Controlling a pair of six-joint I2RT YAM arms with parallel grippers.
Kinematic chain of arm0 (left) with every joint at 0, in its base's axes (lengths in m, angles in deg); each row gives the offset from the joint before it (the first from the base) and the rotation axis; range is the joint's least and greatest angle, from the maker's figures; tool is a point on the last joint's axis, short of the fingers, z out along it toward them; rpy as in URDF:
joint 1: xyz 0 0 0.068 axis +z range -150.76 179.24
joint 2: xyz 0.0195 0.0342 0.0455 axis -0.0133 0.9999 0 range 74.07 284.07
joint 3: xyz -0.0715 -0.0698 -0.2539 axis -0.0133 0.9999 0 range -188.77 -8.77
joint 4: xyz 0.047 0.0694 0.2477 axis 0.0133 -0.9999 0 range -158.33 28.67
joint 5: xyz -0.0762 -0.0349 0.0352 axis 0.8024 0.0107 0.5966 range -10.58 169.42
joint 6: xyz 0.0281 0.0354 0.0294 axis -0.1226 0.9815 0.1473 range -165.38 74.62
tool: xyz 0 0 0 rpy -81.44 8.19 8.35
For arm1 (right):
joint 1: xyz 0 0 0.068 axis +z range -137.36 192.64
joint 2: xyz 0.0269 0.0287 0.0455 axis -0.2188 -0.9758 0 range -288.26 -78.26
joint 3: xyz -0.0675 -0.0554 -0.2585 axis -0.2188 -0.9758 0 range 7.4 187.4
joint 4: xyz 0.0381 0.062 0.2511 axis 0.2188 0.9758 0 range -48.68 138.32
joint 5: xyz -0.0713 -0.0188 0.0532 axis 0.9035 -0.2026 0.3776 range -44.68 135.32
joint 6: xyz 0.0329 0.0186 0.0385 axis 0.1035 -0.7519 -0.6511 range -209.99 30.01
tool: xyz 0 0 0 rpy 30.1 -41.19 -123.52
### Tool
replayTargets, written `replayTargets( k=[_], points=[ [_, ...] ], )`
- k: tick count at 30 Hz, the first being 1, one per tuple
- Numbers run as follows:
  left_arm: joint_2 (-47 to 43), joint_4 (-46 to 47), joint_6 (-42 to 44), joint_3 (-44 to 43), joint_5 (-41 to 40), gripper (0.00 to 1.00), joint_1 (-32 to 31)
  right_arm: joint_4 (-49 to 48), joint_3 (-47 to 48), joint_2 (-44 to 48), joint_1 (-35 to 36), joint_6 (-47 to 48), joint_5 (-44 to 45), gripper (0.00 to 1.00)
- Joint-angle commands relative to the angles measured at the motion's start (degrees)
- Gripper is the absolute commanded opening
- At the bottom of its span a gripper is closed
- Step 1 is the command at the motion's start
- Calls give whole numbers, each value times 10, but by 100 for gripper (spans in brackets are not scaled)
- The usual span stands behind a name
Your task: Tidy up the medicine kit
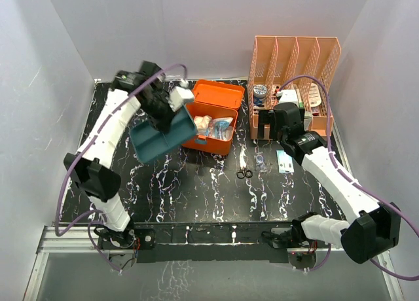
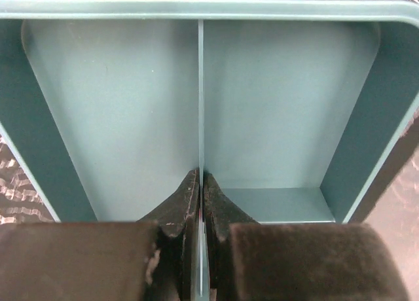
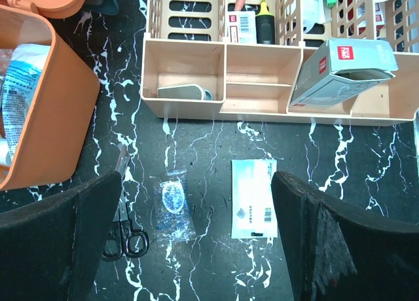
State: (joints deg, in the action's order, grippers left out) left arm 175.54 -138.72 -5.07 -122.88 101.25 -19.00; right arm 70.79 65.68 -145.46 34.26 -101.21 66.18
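Teal tray divider (image 2: 200,98) between left jaws

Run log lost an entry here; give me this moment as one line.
left tool: shut on teal tray divider, tray held up left of medicine kit | right tool: open above white packet | kit: lid open

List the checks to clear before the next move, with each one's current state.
1. The left gripper shut on the divider of the tray: ok.
2. Tray empty, nothing to spill: ok.
3. The lid of the box open: ok.
4. The right gripper open, holding nothing: ok.
5. The scissors, clear packet and white packet packed away: not ok, all lie on the table.
6. Room in the box for the tray to sit flat: cannot tell.
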Motion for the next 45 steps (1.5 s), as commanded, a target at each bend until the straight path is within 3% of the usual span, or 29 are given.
replayTargets(
  k=[1, 7, 13, 21, 35, 45],
  points=[
    [-72, 0, 28, 71, -6, 0, -99, -2, 7, 31, -4, 2, 15, 98],
    [-88, 82, -2, 159, -38, 0, -199, 14, 3, 51, -4, -10, 27, 98],
    [-118, 169, 43, 289, -92, 0, -251, 33, 2, 73, -4, -19, 40, 98],
    [-118, 240, 79, 382, -121, 0, -273, 49, -15, 92, -5, -36, 41, 98],
    [-54, 350, 39, 452, -129, 0, -293, 104, -27, 70, -4, -28, -27, 98],
    [-43, 366, 32, 489, -125, 0, -302, 143, 13, 32, -5, -48, -110, 88]
  ],
)
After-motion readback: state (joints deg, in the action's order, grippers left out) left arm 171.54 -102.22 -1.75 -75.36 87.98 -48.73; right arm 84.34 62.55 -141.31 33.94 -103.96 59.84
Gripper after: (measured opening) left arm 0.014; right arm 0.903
